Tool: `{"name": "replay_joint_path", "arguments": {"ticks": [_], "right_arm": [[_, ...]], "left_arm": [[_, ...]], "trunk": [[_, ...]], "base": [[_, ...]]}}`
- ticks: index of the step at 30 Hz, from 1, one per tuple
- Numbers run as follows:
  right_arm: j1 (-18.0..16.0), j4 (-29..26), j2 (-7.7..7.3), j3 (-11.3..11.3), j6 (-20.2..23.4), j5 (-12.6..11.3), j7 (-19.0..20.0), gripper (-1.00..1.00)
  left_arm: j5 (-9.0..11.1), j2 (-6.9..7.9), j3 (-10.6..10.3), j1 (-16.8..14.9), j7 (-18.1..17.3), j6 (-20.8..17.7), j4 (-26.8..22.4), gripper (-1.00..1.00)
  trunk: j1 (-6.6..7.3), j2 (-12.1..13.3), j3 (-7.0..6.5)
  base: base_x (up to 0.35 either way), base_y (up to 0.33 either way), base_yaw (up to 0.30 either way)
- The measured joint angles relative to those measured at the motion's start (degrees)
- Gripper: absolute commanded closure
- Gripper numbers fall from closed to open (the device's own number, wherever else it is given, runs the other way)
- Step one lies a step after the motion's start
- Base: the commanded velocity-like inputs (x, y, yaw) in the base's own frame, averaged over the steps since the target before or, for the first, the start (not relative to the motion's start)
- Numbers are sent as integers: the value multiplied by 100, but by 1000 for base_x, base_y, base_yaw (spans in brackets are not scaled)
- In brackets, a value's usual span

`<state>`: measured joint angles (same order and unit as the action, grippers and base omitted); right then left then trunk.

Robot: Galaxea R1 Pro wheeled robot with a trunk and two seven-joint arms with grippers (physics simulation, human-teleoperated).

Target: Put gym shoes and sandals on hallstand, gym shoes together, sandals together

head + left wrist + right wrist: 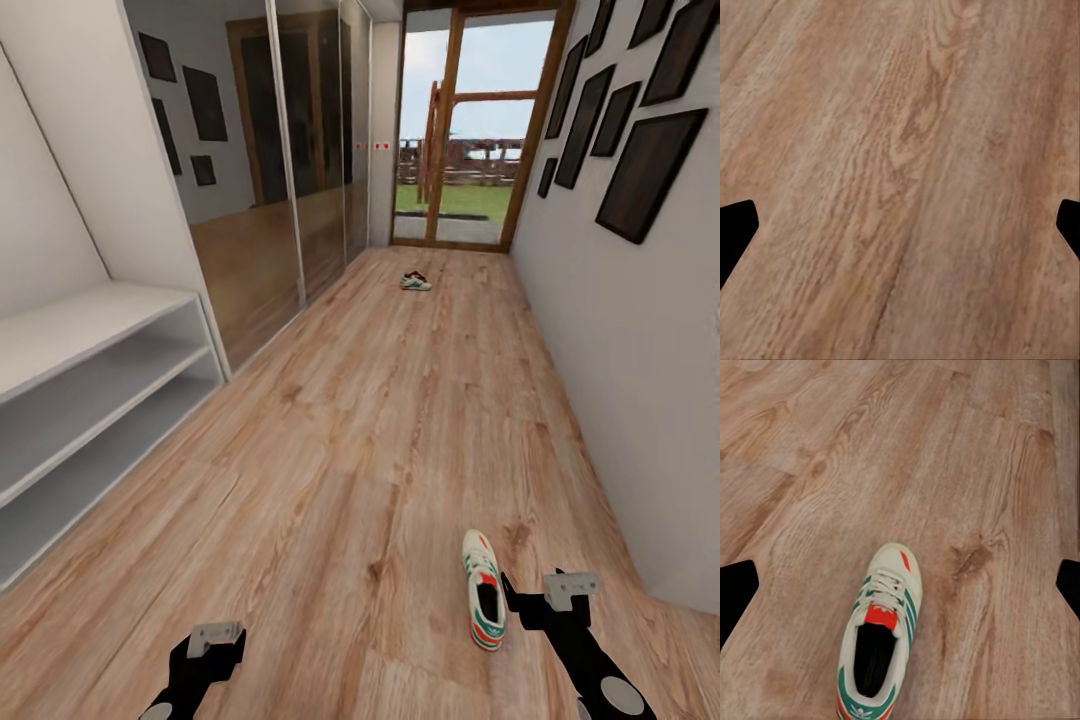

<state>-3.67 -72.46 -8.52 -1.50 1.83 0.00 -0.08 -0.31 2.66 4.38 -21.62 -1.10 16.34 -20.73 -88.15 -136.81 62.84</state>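
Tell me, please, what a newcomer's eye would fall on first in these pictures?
A cream sneaker with green stripes lies on the wooden floor just beside the right pincer, whose fingers are spread wide. Far down the corridor another shoe sits before the glass door, and a pale shelf bench lines the left wall.

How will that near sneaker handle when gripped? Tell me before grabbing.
The sneaker lies flat on its sole, so it probably won't roll. Its open collar and laced upper look soft and may squash under the fingers. It looks light for its size and may slide on the smooth floor.
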Motion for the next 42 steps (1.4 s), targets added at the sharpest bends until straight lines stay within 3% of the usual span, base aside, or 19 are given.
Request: {"name": "replay_joint_path", "arguments": {"ticks": [21, 33, 39, 41, 42], "right_arm": [[0, 19, 8, 5, 0, 0, 0, -100], [-1, 23, 17, 8, 0, 3, 0, -100], [-7, 254, 14, 32, 17, 9, 8, -100], [-10, 318, 7, 34, 23, 8, 12, -100], [-62, 355, 3, 34, 28, 8, 14, -100]], "left_arm": [[3, 1, 1, -7, -1, 0, -5, -100], [0, -31, -2, -18, -6, -7, -13, -100], [-5, -75, -27, -488, -71, -298, -254, -100], [-4, -76, -43, -745, -82, -601, -292, -100], [2, -91, -52, -1018, -95, -1055, -316, -100]], "trunk": [[-2, 0, 0], [-2, 0, 0], [-2, 0, 0], [-2, 0, 0], [-2, 0, 0]], "base": [[100, 290, -300], [6, 45, -147], [0, 1, -3], [0, 0, 0], [0, 0, 0]]}}
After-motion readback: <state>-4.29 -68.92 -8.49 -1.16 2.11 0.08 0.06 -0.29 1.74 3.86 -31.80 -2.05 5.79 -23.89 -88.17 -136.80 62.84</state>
